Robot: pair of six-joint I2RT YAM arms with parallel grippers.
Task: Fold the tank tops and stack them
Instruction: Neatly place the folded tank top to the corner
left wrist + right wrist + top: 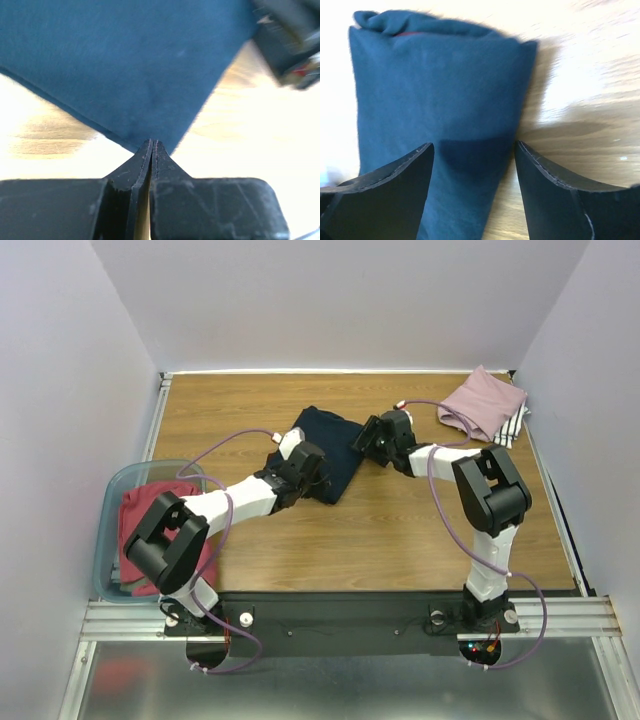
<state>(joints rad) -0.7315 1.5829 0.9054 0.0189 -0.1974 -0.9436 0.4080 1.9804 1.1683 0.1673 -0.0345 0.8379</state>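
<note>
Fingers come first. In the left wrist view the left fingers (142, 167) are pressed tight together. The corner of the navy top (125, 65) sits right at their tips, so they look to be pinching it. Pale wood of the counter (45, 130) shows on both sides.

In the right wrist view the right fingers (402, 177) stand wide apart and hold nothing. They hang over one end of the folded navy top, one over the cloth and one at its edge. A bit of red trim peeks out at the far end. Only this view shows that.

From above, the navy top lies in the middle of the counter, between both arms. The pink top (483, 400) lies folded at the far right on a striped top (515, 427). Red tops (140, 525) wait in the tub (112, 502) on the left. The wrist views show none of these. This view does not show how the fingers stand.

The left pinch has only a small corner. A hard pull could let it slip or tug the fold open.
</note>
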